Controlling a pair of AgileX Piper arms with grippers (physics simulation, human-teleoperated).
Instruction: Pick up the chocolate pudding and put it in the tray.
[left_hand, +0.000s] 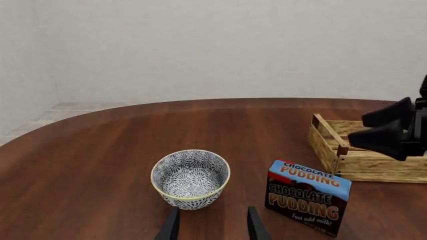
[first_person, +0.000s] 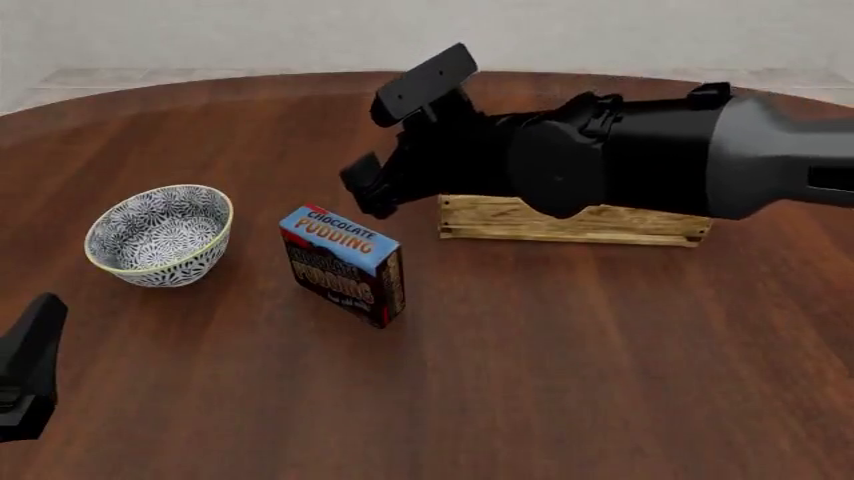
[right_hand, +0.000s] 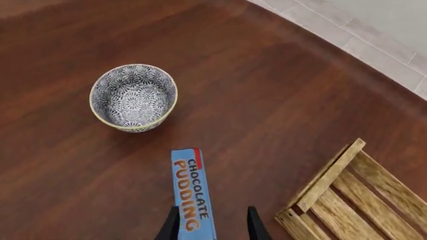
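Right hand (right_hand: 211, 231) — fingers parted, empty — hovers above the chocolate pudding (first_person: 344, 264), upright on the bench between bowl (first_person: 160, 235) and tray (first_person: 574, 220): descend centred, close across its thin faces.

Bench (first_person: 561, 380): dark reddish-brown wood, visible grain, smooth, soft satin sheen.
Tray (first_person: 574, 222): pale raw-looking wooden slats, rough grain, matt; darker wood end pieces.
Chocolate pudding (first_person: 343, 265): printed cardboard carton, smooth, faintly glossy; blue top band, dark brown and red front.
Bowl (first_person: 160, 236): glazed ceramic look, blue-white pattern, yellowish rim, smooth.
Right end effector (first_person: 374, 187): black matt plastic; arm casing behind dark grey, smooth, dull sheen.
Left end effector (left_hand: 213, 225): black, matt.
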